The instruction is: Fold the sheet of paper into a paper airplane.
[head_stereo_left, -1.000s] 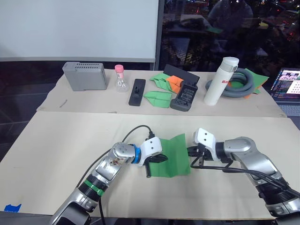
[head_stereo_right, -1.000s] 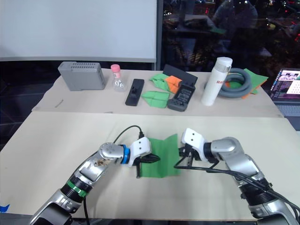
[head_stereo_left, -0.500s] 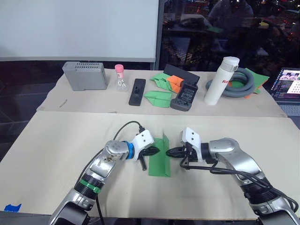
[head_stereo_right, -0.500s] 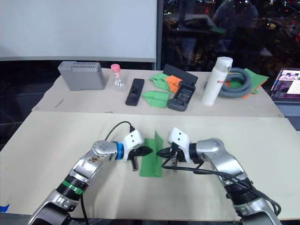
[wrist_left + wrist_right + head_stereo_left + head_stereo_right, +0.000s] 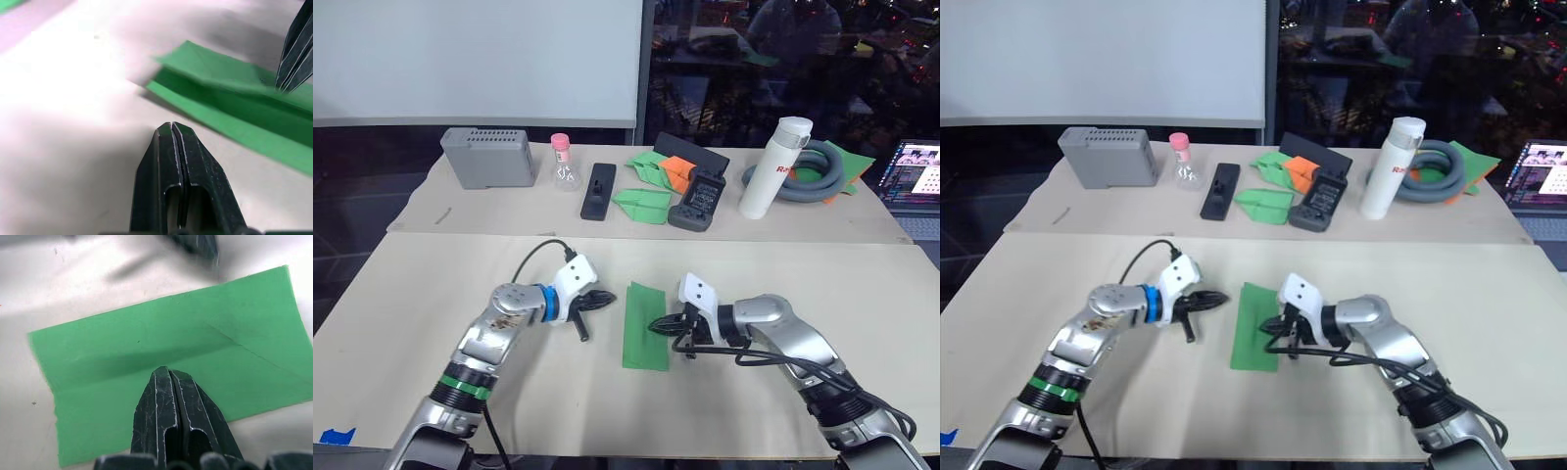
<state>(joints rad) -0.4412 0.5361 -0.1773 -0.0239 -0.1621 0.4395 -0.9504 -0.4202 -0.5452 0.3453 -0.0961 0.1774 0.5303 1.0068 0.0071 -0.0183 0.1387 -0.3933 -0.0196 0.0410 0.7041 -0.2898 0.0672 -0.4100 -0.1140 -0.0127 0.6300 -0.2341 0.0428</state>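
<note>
The sheet of paper [image 5: 642, 328] is bright green and lies on the near table folded in half into a long narrow strip, with a diagonal crease showing in the right wrist view. My right gripper [image 5: 655, 325] is shut, and its tip rests on the sheet's [image 5: 146, 345] top layer near the middle. My left gripper [image 5: 610, 294] is shut on nothing and hovers just left of the strip's far end, a small gap away from the sheet [image 5: 230, 95].
The back table holds a grey box [image 5: 489, 158], a pink-capped flask [image 5: 565, 164], a black remote [image 5: 599, 191], green paper darts [image 5: 641, 206], an orange dart [image 5: 678, 172], a black device [image 5: 701, 202], a white bottle [image 5: 771, 168], a grey hose [image 5: 815, 176] and a laptop [image 5: 913, 176].
The sheet's raised flap has come down, so the sheet now lies folded in half. My left gripper drew back to the left off the paper. My right gripper moved left onto it.
</note>
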